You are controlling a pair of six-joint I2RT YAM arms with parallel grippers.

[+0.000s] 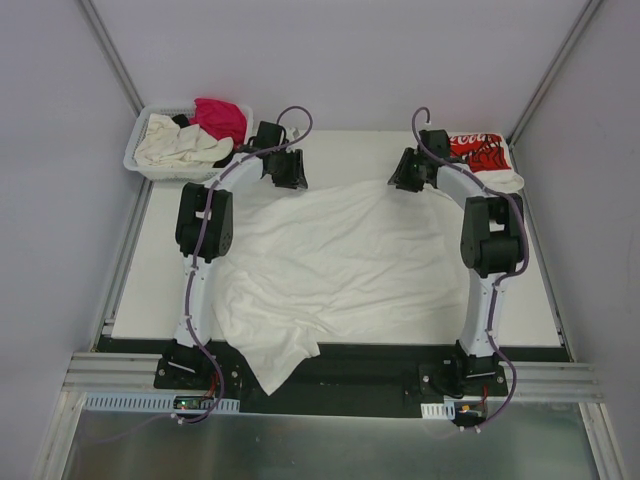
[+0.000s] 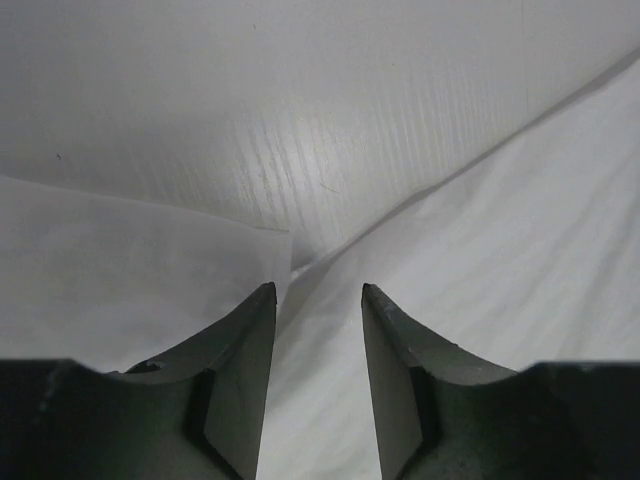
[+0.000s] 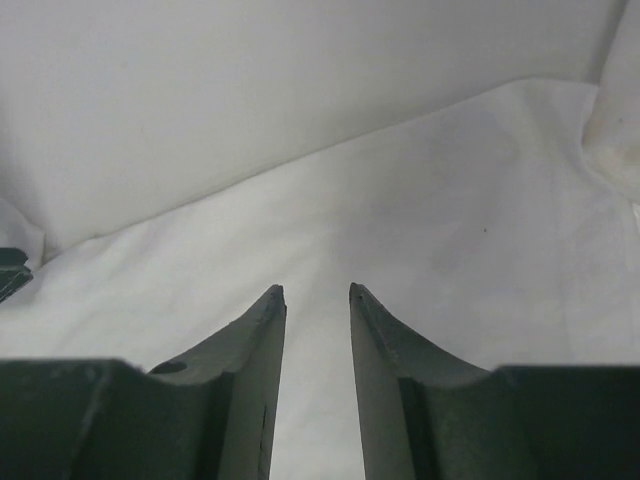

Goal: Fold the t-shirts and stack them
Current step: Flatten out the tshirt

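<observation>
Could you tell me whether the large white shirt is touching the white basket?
Apart. The top view shows the large white shirt ending short of the basket, with bare table between them.

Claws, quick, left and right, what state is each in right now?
Left claw: open, holding nothing, over the white t-shirt edge.
Right claw: open, holding nothing, over the same t-shirt.

White tabletop [image 1: 150, 290] boxed in by plain grey walls [image 1: 50, 150], aluminium posts [image 1: 110, 50] in far corners. Black base strip [image 1: 380, 365], shiny metal sheet [image 1: 320, 445] along near edge. Flat even light.
</observation>
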